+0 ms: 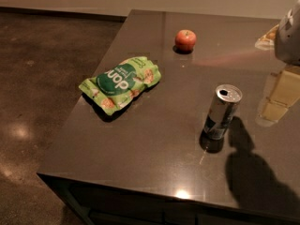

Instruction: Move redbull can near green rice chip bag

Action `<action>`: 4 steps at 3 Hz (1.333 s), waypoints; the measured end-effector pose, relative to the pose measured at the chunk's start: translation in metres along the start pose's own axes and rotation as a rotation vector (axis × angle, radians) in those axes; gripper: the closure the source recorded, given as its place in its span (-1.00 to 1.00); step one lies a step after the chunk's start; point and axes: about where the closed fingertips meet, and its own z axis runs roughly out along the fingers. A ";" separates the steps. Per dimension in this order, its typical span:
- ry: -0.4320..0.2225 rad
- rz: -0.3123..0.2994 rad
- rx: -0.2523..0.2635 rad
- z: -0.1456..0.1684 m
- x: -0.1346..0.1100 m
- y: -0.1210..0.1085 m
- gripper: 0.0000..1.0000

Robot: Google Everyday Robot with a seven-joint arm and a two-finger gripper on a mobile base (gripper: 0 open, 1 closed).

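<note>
Fingers (282,87) of the gripper (274,104), at the right edge of the table (154,144), hold nothing; they are spread fully open. The redbull can (221,112) stands upright near the front edge, and the green rice chip bag (121,81) lies toward the left edge. Judged step: approach. The next move calls for grasping the can.

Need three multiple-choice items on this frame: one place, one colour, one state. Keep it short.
1. Where in the view is the redbull can relative to the green rice chip bag? A on it; B right of it, apart; C touching its left edge.
2. Colour of the apple? A green; B red; C yellow.
3. The can is: A upright on the table; B tipped over; C lifted off the table.
Key: B, bare table lies between them; B, its skin is red; A, it stands on its base, with the end effector apart at the right edge.
</note>
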 end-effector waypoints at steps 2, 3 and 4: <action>-0.037 0.016 -0.012 0.007 -0.002 0.006 -1.00; -0.102 0.043 -0.023 0.022 -0.010 0.018 -1.00; -0.181 0.086 -0.035 0.043 -0.022 0.023 -1.00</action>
